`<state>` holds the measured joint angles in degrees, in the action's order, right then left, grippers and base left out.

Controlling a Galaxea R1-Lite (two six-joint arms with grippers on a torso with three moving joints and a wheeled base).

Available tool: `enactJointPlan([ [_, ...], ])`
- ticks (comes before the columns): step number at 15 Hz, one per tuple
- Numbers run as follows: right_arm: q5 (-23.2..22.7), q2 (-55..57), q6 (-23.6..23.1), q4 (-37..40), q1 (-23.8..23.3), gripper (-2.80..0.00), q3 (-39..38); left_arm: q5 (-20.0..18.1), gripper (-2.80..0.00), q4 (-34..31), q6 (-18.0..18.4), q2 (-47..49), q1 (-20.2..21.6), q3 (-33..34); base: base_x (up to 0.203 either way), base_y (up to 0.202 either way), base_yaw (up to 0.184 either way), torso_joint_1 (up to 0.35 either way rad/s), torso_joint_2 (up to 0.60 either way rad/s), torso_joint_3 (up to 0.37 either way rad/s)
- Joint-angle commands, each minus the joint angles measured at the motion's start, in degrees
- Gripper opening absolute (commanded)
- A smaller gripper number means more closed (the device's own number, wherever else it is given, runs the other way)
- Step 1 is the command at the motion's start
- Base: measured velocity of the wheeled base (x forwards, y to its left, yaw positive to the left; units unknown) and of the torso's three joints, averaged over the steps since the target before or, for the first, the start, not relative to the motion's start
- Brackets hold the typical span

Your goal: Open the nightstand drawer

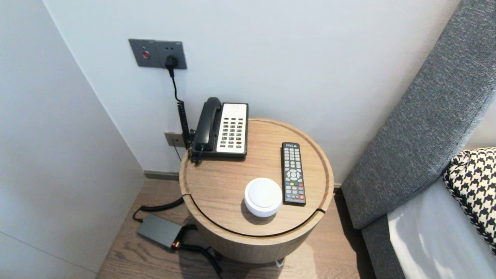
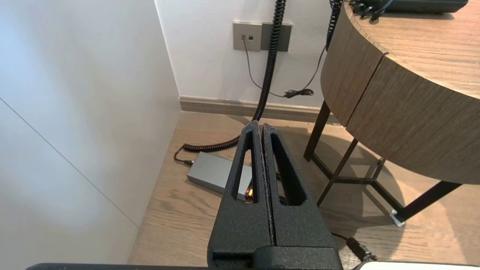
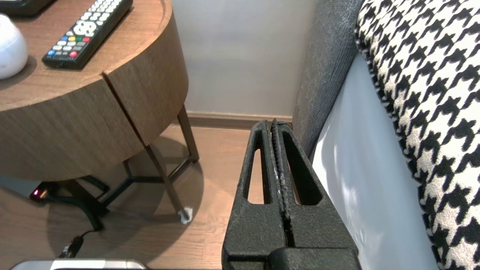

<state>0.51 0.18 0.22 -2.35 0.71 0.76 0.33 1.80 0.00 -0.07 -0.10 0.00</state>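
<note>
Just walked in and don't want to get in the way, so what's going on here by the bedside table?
Nothing is being handled. Both arms hang low, each tool shut and empty: the left tool over the floor near a grey box, the right tool between the round table and the bed. On the table sit a phone, a remote and a white round device, all untouched.
</note>
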Motion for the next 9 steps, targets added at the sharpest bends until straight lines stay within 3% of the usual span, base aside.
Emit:
enactJointPlan([
  [1, -0.8, 0.23, -0.04, 0.53, 0.1, -2.8, 2.54, 0.02, -2.8, 0.04, 0.0, -0.01, 0.01, 0.53, 0.0, 0.0, 0.0, 0.0, 0.0, 0.0],
  [4, -1.33, 3.07, -0.04, 3.82, 0.08, -2.8, 9.3, 0.02, -2.8, 0.04, 0.0, -0.01, 0.01, 0.53, 0.0, 0.0, 0.0, 0.0, 0.0, 0.0],
  [9, -1.38, 19.59, 0.43, 5.69, 0.05, -2.8, 23.45, 0.02, -2.8, 0.04, 0.0, -0.01, 0.01, 0.53, 0.0, 0.0, 0.0, 0.0, 0.0, 0.0],
])
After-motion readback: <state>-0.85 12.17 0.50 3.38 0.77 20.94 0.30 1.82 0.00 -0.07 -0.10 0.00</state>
